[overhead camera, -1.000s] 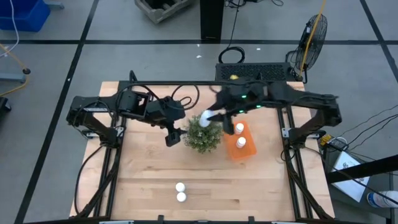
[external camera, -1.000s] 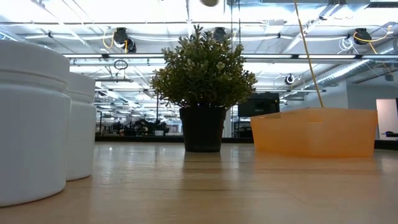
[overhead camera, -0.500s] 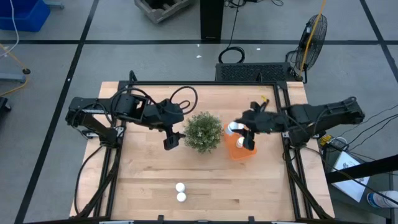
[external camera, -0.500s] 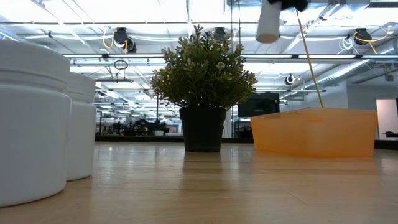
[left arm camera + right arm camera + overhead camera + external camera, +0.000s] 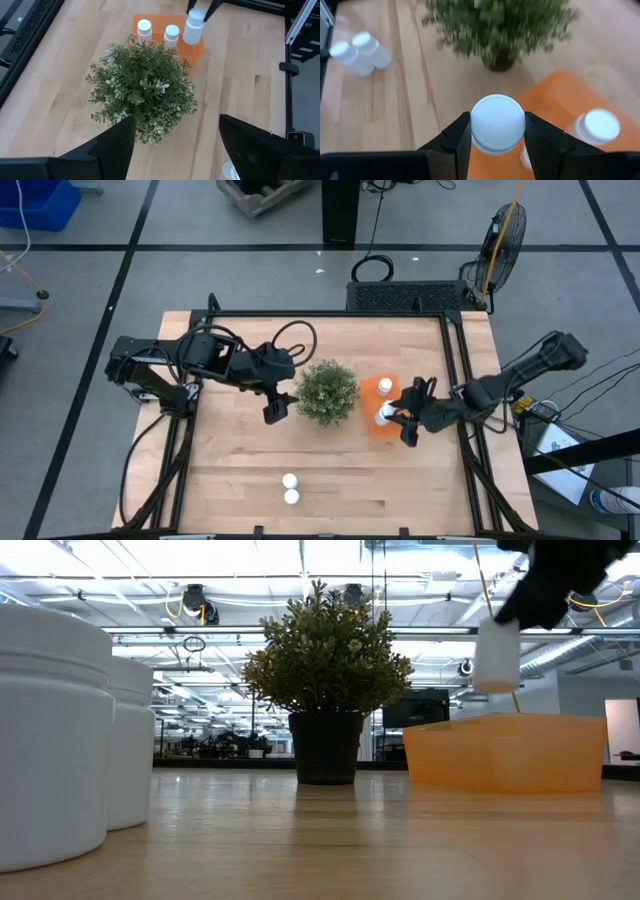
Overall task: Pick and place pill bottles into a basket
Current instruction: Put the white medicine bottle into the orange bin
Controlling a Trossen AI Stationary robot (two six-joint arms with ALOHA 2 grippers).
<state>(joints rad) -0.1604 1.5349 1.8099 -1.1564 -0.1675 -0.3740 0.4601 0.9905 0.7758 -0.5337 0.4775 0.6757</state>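
Observation:
The orange basket [image 5: 372,423] stands right of the green plant [image 5: 326,392]. Two white pill bottles stand in it [image 5: 144,28] [image 5: 171,33]. My right gripper [image 5: 398,418] is shut on a third white bottle [image 5: 497,655] above the basket [image 5: 505,752]. Two more bottles [image 5: 289,480] [image 5: 291,497] stand on the table near its front edge; they loom large at the left of the low view [image 5: 50,740]. My left gripper [image 5: 276,409] is open and empty, left of the plant. My right gripper pinches the bottle at its cap end [image 5: 497,123] between its two fingers [image 5: 456,136], one on either side. The fingers come from above, slanting in from the table's right. The bottle hangs upright below them [image 5: 193,31], clear of the basket.
The plant in its dark pot [image 5: 327,745] stands mid-table between the two grippers, close to the basket's left side. Bare wood [image 5: 400,480] lies toward the near edge. Black frame rails [image 5: 462,395] run along the table's sides.
My right gripper has carried the bottle from above the plant toward the table's right and near edges and down, so it now hangs over the basket. The bottle has stayed in the hold.

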